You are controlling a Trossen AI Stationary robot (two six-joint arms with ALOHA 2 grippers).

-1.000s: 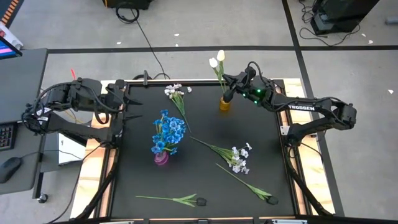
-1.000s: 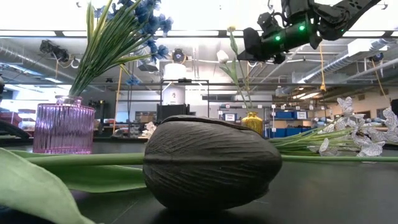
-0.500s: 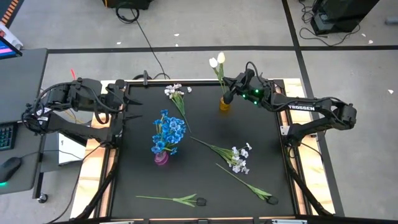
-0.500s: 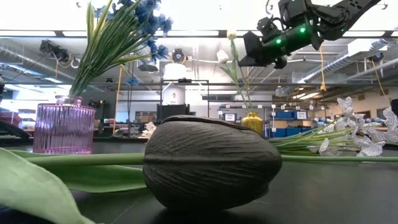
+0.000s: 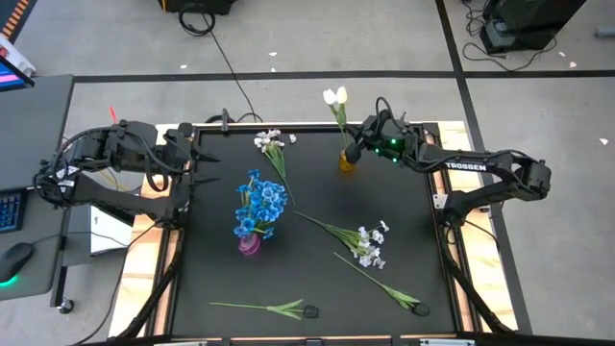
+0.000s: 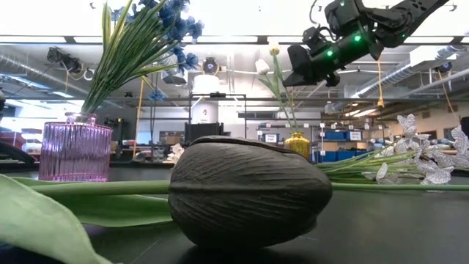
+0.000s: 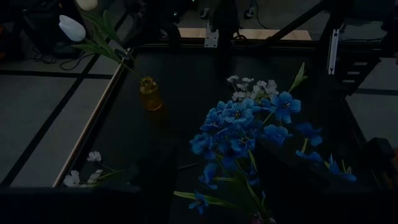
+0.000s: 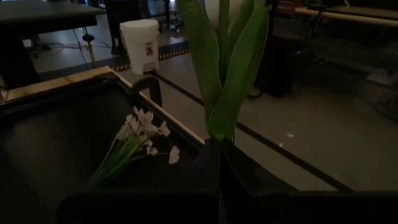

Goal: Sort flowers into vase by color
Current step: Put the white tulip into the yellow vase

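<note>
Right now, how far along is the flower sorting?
Done: blue flowers stand in the purple vase. In hand: the right gripper sits at the white tulips in the yellow vase. Left: two white sprays and two dark tulips lie on the table.

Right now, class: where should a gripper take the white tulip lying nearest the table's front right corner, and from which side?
Grip the tulip mid-stem, coming straight down from above. It lies flat and diagonal on the table, so set the jaws across the thin stem, clear of the bud and the white spray beside it.
</note>
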